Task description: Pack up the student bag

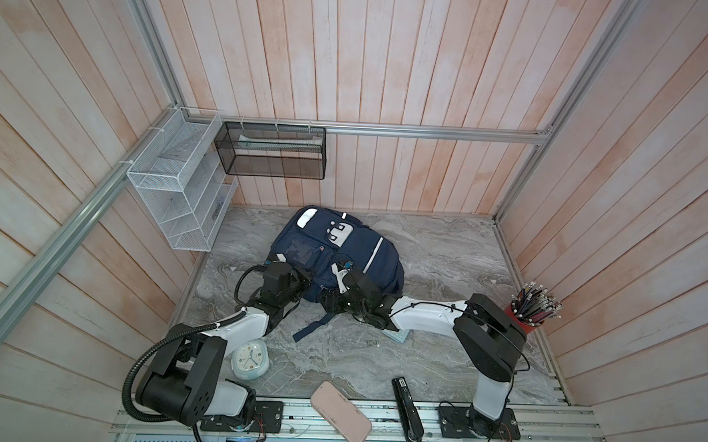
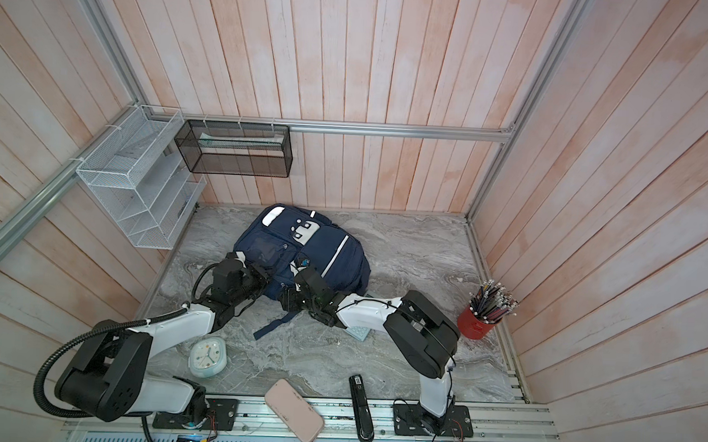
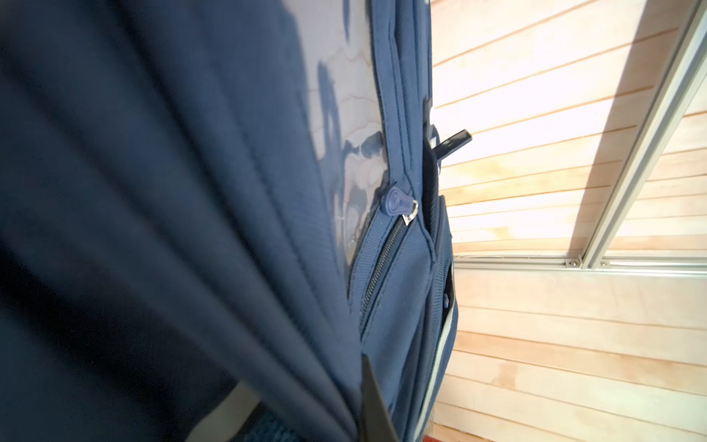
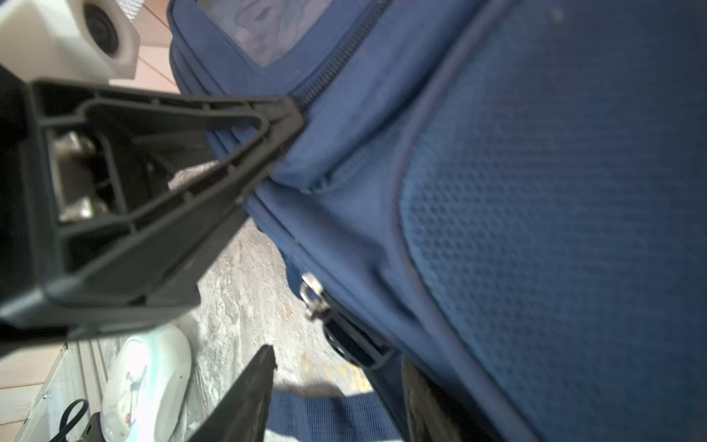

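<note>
The student bag (image 1: 336, 252) lies flat, front side up, on the back half of the bench. It sits a little left of the middle, its white studded patches toward the back edge and one strap (image 1: 312, 327) trailing toward the front edge. The left gripper (image 4: 292, 111) is pinched together on a fold of the bag's navy fabric beside the clear window pocket (image 3: 344, 114). In the left wrist view the cloth runs in tight pleats toward it. The right gripper (image 4: 340, 361) has its jaws apart at a mesh-textured panel of the bag, one finger against the cloth and the other over the bench. We see nothing clamped between them.

A round zipper pull (image 3: 396, 201) bears an embossed mark too blurred for us to read. The white label on the black stapler (image 1: 405, 407), which lies across the front edge, is too small to read. So are the figures on the pale-green clock (image 1: 249, 360) near the front-left corner.

The bench (image 1: 446, 252) is grey veined marble, closed in by walls (image 1: 393, 66) of pinkish planks and aluminium rails (image 1: 432, 132). A red cup (image 1: 519, 322) of pencils (image 1: 537, 302) stands by the right edge. A pink case (image 1: 340, 412) lies on the frame at the front edge. A white wire rack (image 1: 171, 187) hangs on the left wall. A black mesh basket (image 1: 273, 151) on the back wall holds something pale we cannot make out. A light-green flat thing (image 1: 399, 336) shows only a corner from under the right arm (image 1: 422, 315).
</note>
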Available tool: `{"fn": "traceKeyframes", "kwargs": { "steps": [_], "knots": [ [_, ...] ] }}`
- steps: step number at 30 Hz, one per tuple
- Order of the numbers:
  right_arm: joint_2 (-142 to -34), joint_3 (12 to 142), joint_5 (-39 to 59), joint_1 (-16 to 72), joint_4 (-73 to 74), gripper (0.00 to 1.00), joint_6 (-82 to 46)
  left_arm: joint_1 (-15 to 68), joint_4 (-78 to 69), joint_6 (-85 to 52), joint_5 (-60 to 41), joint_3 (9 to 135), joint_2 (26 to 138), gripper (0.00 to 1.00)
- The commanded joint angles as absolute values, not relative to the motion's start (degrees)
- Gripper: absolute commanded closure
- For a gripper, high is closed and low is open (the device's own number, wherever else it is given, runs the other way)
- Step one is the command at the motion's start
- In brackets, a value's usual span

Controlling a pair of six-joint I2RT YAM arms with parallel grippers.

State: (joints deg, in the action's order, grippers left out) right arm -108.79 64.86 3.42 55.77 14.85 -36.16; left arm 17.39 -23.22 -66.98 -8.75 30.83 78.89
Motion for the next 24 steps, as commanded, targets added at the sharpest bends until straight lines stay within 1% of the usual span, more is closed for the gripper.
{"fn": "traceKeyframes", "kwargs": {
  "steps": [1,3,6,9,10,13,15,18,24],
  "knots": [
    [-112.0,69.3,-3.9,54.8,15.5,0.45,-33.7,18.6,-24.0,-67.6,-12.8,29.2,75.9,1.0],
    [-113.9,71.5,-6.0,54.7,14.7,0.46,-34.1,19.1,-24.9,-68.6,-13.5,28.5,75.5,1.0],
    [-116.0,74.9,-8.6,54.7,13.5,0.5,-34.8,20.9,-25.2,-70.0,-12.5,27.2,74.1,1.0],
    [-118.2,77.7,-11.8,54.6,12.4,0.65,-34.2,21.2,-25.5,-70.4,-12.9,26.3,73.2,1.0],
    [-118.6,78.3,-12.0,54.4,11.6,0.72,-33.7,21.0,-24.9,-70.1,-12.7,26.3,72.9,1.0],
    [-117.9,77.0,-12.2,53.6,11.3,0.87,-33.6,20.5,-23.9,-69.6,-13.1,26.2,71.9,1.0],
    [-117.0,75.0,-10.8,52.9,12.6,1.0,-33.3,20.2,-23.6,-69.4,-12.9,26.2,71.4,1.0],
    [-115.1,72.3,-8.8,52.2,13.2,1.0,-31.8,18.8,-23.3,-68.9,-13.5,26.1,71.4,1.0],
    [-110.3,67.6,-5.4,49.6,5.1,1.0,-29.0,13.8,-21.0,-66.2,-15.3,26.6,71.4,1.0]
  ]
}}
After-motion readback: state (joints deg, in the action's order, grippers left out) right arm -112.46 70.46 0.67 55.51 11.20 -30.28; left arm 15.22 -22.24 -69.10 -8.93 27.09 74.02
